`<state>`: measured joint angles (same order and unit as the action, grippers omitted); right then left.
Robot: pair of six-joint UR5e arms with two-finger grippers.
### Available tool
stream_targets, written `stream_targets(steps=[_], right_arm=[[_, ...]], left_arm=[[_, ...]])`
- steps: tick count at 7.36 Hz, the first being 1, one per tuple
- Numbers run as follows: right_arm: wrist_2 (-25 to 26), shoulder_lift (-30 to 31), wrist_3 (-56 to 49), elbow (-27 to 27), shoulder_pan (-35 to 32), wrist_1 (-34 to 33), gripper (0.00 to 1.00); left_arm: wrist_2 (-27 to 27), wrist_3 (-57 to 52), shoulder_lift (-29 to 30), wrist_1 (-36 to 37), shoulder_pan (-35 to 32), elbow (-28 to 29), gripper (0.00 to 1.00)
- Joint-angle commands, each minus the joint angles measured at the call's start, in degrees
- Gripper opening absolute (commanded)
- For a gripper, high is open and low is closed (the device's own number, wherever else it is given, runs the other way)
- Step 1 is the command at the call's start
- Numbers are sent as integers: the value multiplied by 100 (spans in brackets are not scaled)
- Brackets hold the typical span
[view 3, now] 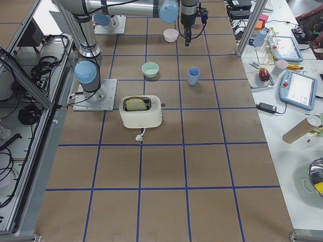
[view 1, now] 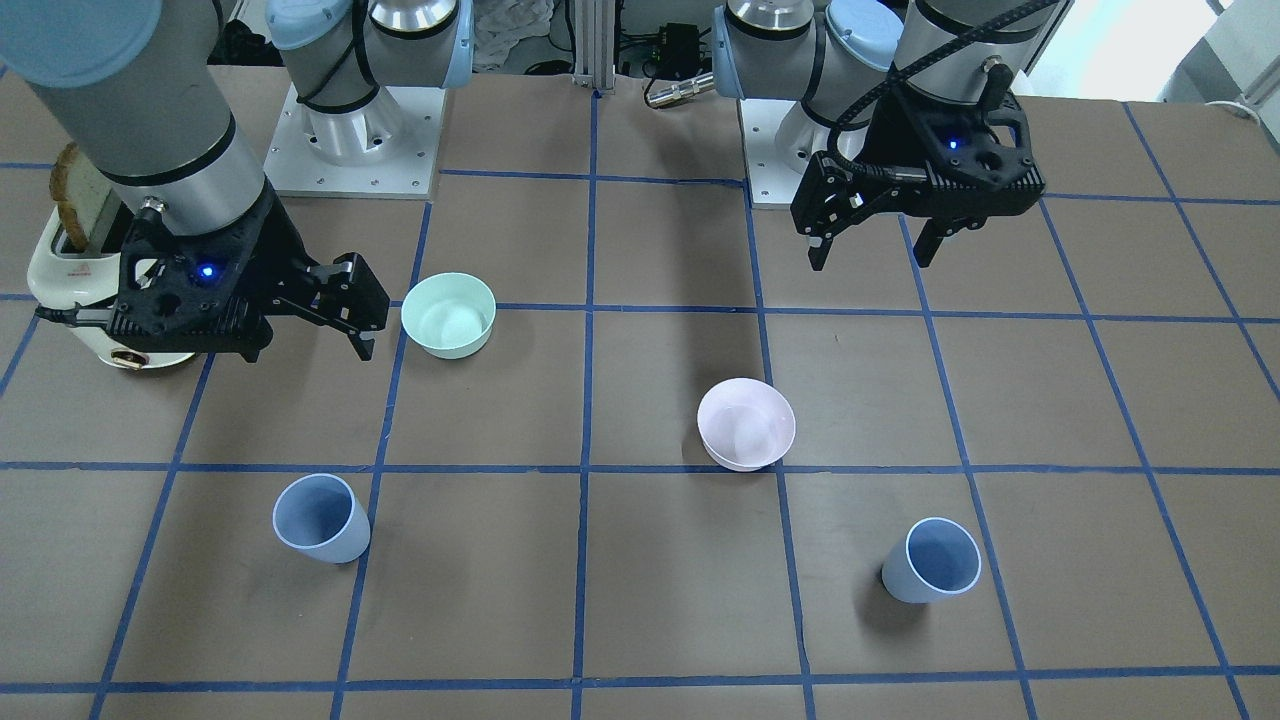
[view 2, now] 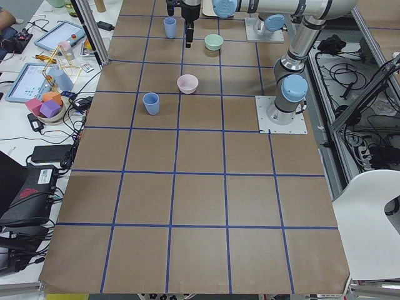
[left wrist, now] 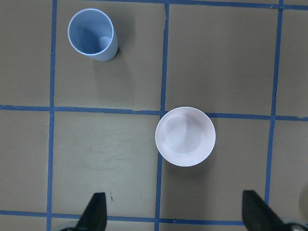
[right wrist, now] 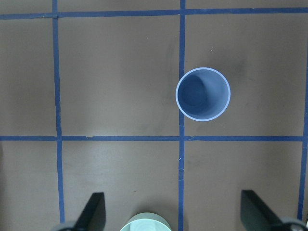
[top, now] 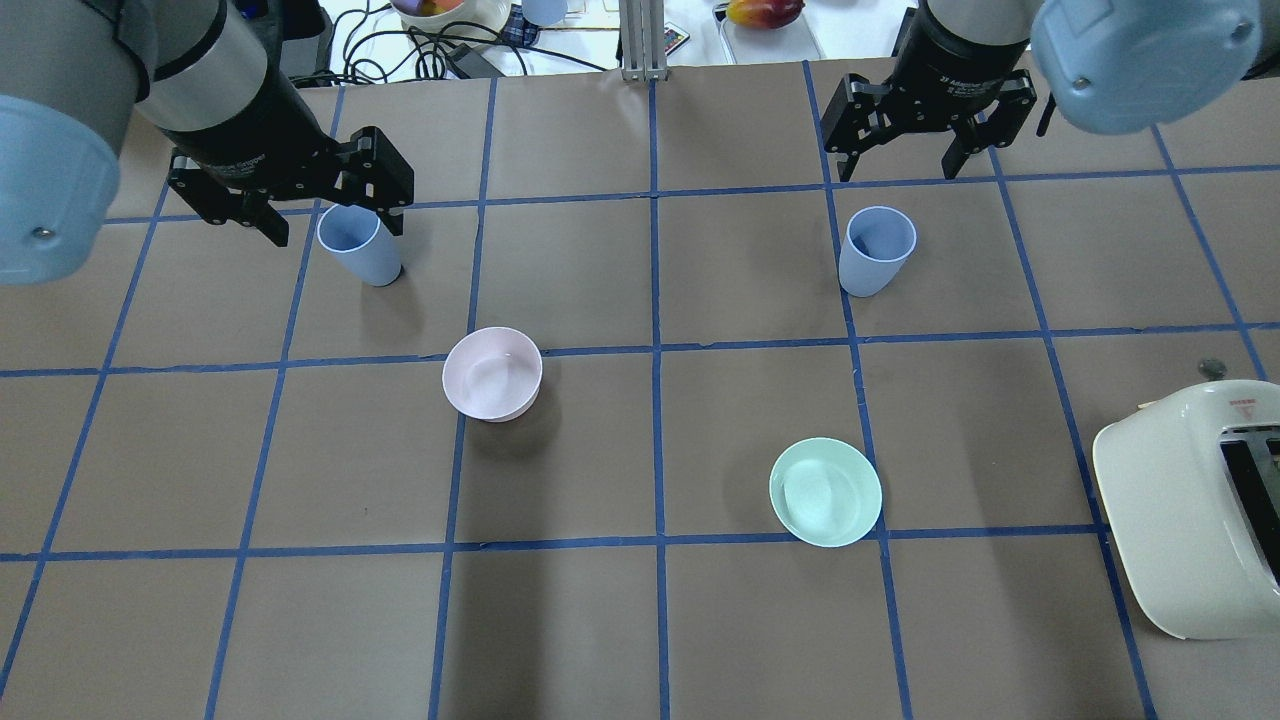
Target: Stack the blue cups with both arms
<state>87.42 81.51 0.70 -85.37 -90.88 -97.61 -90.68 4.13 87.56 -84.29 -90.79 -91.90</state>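
Tumbler (top: 365, 258), pale blue, tapered, upright, twin tumbler (top: 877, 254) well apart

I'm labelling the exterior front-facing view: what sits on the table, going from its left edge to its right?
toaster → first blue cup → mint-green bowl → pink bowl → second blue cup

I've got L gripper (view 1: 870, 260) upper right in front view, jaws spread wide, fingers pointing down, holding nothing. R gripper (top: 900, 172) upper right in overhead view, same pose: wide apart, empty.
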Motion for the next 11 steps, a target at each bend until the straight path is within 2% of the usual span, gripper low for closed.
stream_targets(steps=[1,4,5,6,9,11], right_arm=[[-5,-12,0,-6,0,-4,100],[-5,-30,0,-6,0,-4,100],[-5,-30,0,-6,0,-12,100],[-14,-30,0,-6,0,-12,100],[-5,-30,0,-6,0,-12,100],[4,-38,0,-6,0,-12,100]], left_arm=[[6,0,-2,0,0,-21,100],[-38,-26,146,9,61,49,100],[-38,-366,504,165,148,14,100],[-47,-534,986,985,341,-38,100],[6,-1851,2445,2535,738,145,100],[24,-1925,3019,2584,729,233,100]])
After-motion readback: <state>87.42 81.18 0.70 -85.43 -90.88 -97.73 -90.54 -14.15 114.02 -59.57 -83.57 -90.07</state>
